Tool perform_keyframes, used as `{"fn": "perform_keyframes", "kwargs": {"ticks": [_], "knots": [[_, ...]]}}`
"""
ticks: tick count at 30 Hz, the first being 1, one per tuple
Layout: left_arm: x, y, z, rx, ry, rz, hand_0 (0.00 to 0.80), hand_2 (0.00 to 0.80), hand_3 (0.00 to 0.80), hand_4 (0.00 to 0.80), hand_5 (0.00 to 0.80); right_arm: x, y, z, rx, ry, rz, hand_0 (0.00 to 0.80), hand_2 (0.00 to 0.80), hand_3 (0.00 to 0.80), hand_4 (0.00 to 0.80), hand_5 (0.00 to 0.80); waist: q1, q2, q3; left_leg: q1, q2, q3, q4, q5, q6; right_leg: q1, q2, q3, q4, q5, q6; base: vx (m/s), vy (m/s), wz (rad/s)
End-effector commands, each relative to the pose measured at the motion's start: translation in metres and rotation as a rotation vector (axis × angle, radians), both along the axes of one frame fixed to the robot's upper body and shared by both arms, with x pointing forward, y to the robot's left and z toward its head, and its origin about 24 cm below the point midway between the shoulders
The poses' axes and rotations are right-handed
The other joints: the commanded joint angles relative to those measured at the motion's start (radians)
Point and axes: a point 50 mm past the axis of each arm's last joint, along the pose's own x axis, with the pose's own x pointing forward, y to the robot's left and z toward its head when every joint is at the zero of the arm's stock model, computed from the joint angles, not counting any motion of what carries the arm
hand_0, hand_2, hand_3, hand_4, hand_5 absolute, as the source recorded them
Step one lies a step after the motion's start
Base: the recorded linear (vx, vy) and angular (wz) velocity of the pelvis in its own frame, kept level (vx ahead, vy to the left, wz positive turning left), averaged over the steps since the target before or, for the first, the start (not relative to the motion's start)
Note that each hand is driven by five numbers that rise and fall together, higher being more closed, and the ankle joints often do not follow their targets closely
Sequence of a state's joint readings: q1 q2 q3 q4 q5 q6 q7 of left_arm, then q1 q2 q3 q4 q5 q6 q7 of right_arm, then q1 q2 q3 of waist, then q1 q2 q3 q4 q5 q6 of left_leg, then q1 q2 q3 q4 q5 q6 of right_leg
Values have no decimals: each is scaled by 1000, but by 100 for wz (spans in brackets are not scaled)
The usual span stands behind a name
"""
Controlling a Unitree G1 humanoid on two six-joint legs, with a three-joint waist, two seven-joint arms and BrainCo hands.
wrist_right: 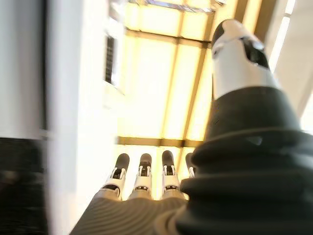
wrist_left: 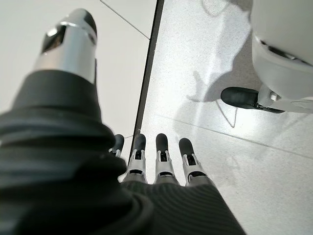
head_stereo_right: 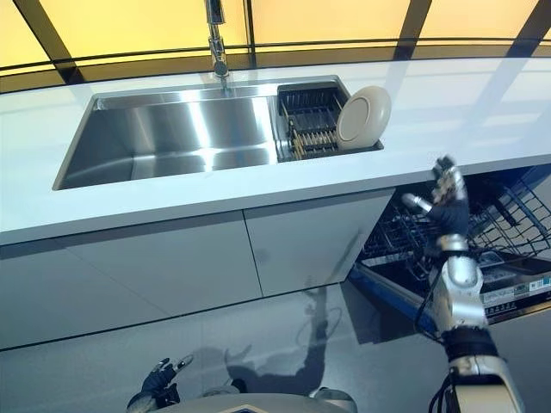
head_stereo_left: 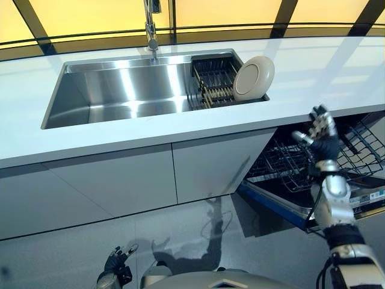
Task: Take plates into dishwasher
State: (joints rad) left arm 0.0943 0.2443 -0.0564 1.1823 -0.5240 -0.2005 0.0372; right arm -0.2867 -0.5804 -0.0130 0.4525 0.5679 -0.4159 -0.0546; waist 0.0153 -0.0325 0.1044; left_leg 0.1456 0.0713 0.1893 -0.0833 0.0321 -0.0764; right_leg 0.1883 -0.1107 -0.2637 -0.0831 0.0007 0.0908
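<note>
Right now the right hand (head_stereo_left: 322,135) is hovering empty with fingers spread in front of the table edge, above the open dishwasher's wire rack (head_stereo_left: 283,162). The smooth round cream plate (head_stereo_left: 253,77) is leaning on edge in the dark slatted drying rack (head_stereo_left: 212,81) at the steel sink's (head_stereo_left: 120,90) right end, up and leftward of that nearer hand. The left hand (head_stereo_left: 115,265) is hanging low over the floor, fingers relaxed and holding nothing.

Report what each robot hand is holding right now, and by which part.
Nothing is held. The right robot hand is raised, open, in front of the counter edge; the left robot hand hangs open near the floor. The plate stands untouched in the sink rack.
</note>
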Motion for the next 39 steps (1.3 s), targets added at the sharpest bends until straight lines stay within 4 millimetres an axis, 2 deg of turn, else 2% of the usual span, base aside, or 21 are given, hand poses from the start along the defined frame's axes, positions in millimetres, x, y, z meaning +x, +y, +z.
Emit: {"fn": "perform_keyframes", "kwargs": {"ticks": [1, 4, 6, 8, 9, 10, 12, 14, 16, 18, 19, 20, 21, 23, 25, 27, 29, 32, 34, 36, 39], "knots": [[29, 12, 8, 63, -24, -40, 0, 0, 0, 0, 0, 24, -9, 55, 3, -121, -80, 0, 0, 0, 0, 0, 44, -13, -13, 9, -47, 23, 55, -100, 74, -61, 15, 22, 61, 2, -21, 17, -180, 1], [33, 13, 9, 82, -17, -44, 0, 0, 0, 0, 0, 37, -12, 61, -39, -39, -100, 0, 0, 0, 0, 0, 56, -23, -7, -10, -48, 13, 133, -123, 64, -53, 29, 28, 61, -8, -47, 36, -182, 3], [38, 14, 11, 89, -34, -30, 0, 0, 0, 0, 0, 44, -10, 68, -80, -9, -82, 0, 0, 0, 0, 0, 68, -46, 13, -79, -53, 22, 330, -141, 48, -50, 22, 14, 62, -7, -74, 29, -196, 10], [43, 11, 12, 81, -55, -31, 0, 0, 0, 0, 0, 46, -9, 70, -115, 7, -71, 0, 0, 0, 0, 0, 86, -56, 42, -179, -49, -4, 491, -75, 15, -44, 20, -1, 68, -4, -94, 40, -133, 18], [43, 9, 12, 72, -60, -31, 0, 0, 0, 0, 0, 47, -9, 70, -129, 25, -65, 0, 0, 0, 0, 0, 101, -49, 58, -235, -55, -32, 512, -20, 1, -39, 23, 2, 73, -1, -95, 90, -43, 16], [40, 7, 11, 66, -58, -21, 0, 0, 0, 0, 0, 49, -6, 68, -134, 40, -52, 0, 0, 0, 0, 0, 119, -39, 73, -274, -57, -50, 491, 25, -9, -29, 25, 8, 78, -2, -91, 193, 18, 6], [28, 7, 8, 67, -35, -4, 0, 0, 0, 0, 0, 57, 4, 64, -130, 89, 6, 0, 0, 0, 0, 0, 153, -11, 83, -301, -36, -78, 328, 120, -27, 2, 43, 32, 76, -17, -79, 314, 75, -20], [20, 9, 7, 72, -13, 15, 0, 0, 0, 0, 0, 64, 9, 64, -143, 131, 27, 0, 0, 0, 0, 0, 183, 1, 82, -320, -20, -116, 205, 202, -38, 43, 58, 53, 61, -33, -77, 338, 85, -28], [15, 10, 6, 72, -2, 35, 0, 0, 0, 0, 0, 69, 5, 64, -153, 178, 48, 0, 0, 0, 0, 0, 201, 3, 82, -342, -1, -118, 150, 233, -42, 72, 62, 75, 63, -58, -79, 350, 131, -34], [15, 9, 5, 62, -6, 51, 0, 0, 0, 0, 0, 72, 4, 63, -178, 195, 68, 0, 0, 0, 0, 0, 204, -1, 79, -345, 5, -86, 146, 193, -30, 90, 45, 78, 81, -90, -73, 339, 187, -31], [15, 10, 4, 59, -9, 73, 0, 0, 0, 0, 0, 72, 9, 57, -155, 195, 95, 0, 0, 0, 0, 0, 200, -11, 72, -325, 2, -48, 148, 119, -5, 92, 17, 66, 118, -112, -63, 344, 198, -40], [18, 11, 5, 61, -19, 80, 0, 0, 0, 0, 0, 71, 10, 51, -138, 207, 96, 0, 0, 0, 0, 0, 195, -18, 70, -343, -6, -31, 208, 82, 3, 98, -2, 65, 146, -120, -53, 302, 161, -47], [20, 12, 6, 62, -29, 91, 0, 0, 0, 0, 0, 70, 10, 47, -141, 215, 91, 0, 0, 0, 0, 0, 193, -22, 68, -352, -9, -23, 239, 64, 11, 102, -12, 64, 159, -126, -49, 253, 107, -53], [29, 15, 10, 69, -61, 86, 0, 0, 0, 0, 0, 64, 14, 30, -92, 215, 90, 0, 0, 0, 0, 0, 188, -38, 54, -349, -19, 15, 285, 15, 50, 107, -48, 44, 206, -118, -26, 304, 112, -49], [34, 19, 12, 87, -66, 94, 0, 0, 0, 0, 0, 59, 14, 23, -67, 196, 66, 0, 0, 0, 0, 0, 187, -53, 48, -322, -48, 3, 270, 5, 68, 83, -85, 40, 252, -48, 5, 287, 105, -19], [36, 23, 14, 97, -65, 92, 0, 0, 0, 0, 0, 58, 11, 24, -33, 173, 43, 0, 0, 0, 0, 0, 187, -54, 36, -312, -54, -3, 258, -2, 78, 77, -94, 44, 261, -26, 5, 215, 79, 5], [36, 29, 16, 114, -58, 106, 0, 0, 0, 0, 0, 58, 9, 29, 22, 122, 20, 0, 0, 0, 0, 0, 192, -55, 16, -292, -81, -26, 229, -16, 97, 80, -123, 47, 307, 29, 10, 179, 90, -6], [39, 36, 19, 135, -52, 85, 0, 0, 0, 0, 0, 56, 8, 32, 60, 82, -20, 0, 0, 0, 0, 0, 183, -42, -5, -269, -107, -41, 192, -20, 122, 48, -118, 61, 422, 86, 18, 144, 122, -8], [41, 38, 20, 155, -48, 72, 0, 0, 0, 0, 0, 55, 9, 33, 72, 67, -44, 0, 0, 0, 0, 0, 167, -23, -11, -223, -113, -42, 158, -26, 127, -31, -142, 50, 511, 135, 18, 163, 148, -3], [46, 38, 22, 160, -55, 74, 0, 0, 0, 0, 0, 56, 10, 35, 67, 68, -53, 0, 0, 0, 0, 0, 142, -5, -5, -157, -108, -35, 113, -22, 123, -106, -145, 35, 476, 105, 5, 155, 46, -2], [52, 39, 25, 166, -73, 78, 0, 0, 0, 0, 0, 58, 6, 42, 60, 62, -59, 0, 0, 0, 0, 0, 112, 13, 2, -95, -92, -40, 65, -22, 103, -206, -146, 20, 347, 144, 12, 111, -112, -1]]}}
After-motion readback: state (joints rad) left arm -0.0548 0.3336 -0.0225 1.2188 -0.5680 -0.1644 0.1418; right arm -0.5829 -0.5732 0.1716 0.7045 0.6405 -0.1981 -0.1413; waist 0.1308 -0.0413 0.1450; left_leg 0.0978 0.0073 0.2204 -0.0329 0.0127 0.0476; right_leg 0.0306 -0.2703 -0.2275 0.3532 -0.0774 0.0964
